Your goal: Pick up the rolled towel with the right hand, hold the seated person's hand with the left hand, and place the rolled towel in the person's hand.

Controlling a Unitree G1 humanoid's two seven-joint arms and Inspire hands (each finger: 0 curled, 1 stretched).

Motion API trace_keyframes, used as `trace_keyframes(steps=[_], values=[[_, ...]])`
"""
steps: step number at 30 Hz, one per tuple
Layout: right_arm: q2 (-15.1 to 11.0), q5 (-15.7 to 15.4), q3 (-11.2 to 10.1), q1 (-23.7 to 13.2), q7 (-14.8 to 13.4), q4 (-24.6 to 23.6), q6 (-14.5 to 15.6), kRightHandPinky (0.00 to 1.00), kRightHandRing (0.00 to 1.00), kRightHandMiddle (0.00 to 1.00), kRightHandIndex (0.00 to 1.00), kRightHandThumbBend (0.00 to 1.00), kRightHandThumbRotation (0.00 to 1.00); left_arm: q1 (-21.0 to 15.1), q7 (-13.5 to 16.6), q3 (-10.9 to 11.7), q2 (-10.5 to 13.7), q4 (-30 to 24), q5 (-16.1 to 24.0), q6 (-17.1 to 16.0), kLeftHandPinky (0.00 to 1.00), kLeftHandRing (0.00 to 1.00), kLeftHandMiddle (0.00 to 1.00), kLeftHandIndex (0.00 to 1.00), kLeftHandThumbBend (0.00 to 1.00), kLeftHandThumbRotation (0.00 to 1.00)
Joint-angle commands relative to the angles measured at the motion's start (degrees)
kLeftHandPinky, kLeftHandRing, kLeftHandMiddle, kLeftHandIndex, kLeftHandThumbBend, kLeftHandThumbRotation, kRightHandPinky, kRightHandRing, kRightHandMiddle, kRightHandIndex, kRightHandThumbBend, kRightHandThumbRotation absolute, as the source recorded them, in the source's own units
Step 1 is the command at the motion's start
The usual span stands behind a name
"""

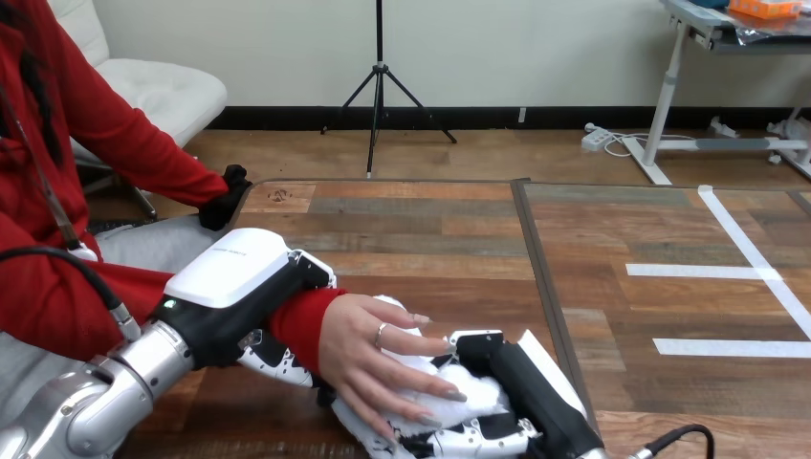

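You will find, placed from the rolled towel (449,390):
- Rolled towel: plain white.
- Right hand (521,378), at its right: black, with black-and-white fingers (478,436).
- Left hand (244,287), at its left: black under a white shell.
- Bench (430,239), beneath: brown and grey wood planks.
- Tape stripes (732,348), far right: white.

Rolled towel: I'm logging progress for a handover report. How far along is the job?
Done: the left hand curls round the person's wrist, and the right hand has the rolled towel gripped. In hand: the towel sits under the person's hand, whose fingers drape over it. Left: the right hand letting go.
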Motion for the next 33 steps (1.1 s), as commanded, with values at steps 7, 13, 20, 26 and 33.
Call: trace_keyframes(steps=[7,13,20,26,33], values=[[-4.8,8.4,3.8,-2.0,5.7,-36.6,-4.5,0.02,0.07,0.11,0.10,0.61,0.00,-7.2,2.8,1.3,-2.4,-0.1,-1.2,-3.0,0.29,0.32,0.38,0.39,0.82,0.00],[-5.1,6.9,3.1,-1.7,5.1,-37.3,-5.0,0.02,0.06,0.11,0.10,0.61,0.00,-7.2,3.0,1.3,-2.4,0.0,-0.9,-3.0,0.29,0.32,0.38,0.39,0.82,0.00],[-5.6,7.1,3.1,-1.1,5.2,-39.2,-4.3,0.01,0.06,0.11,0.10,0.60,0.00,-7.3,3.1,1.2,-2.4,0.7,-1.0,-3.4,0.29,0.31,0.37,0.39,0.81,0.00],[-5.8,6.9,3.1,-0.9,4.9,-40.0,-4.4,0.01,0.06,0.11,0.11,0.59,0.00,-7.5,3.1,1.2,-2.4,1.4,-1.1,-3.7,0.28,0.31,0.37,0.38,0.81,0.00],[-6.0,6.5,3.2,-1.1,4.4,-40.3,-4.7,0.01,0.07,0.11,0.11,0.58,0.00,-7.5,3.1,1.2,-2.4,1.5,-1.1,-3.6,0.28,0.31,0.37,0.39,0.82,0.00]])
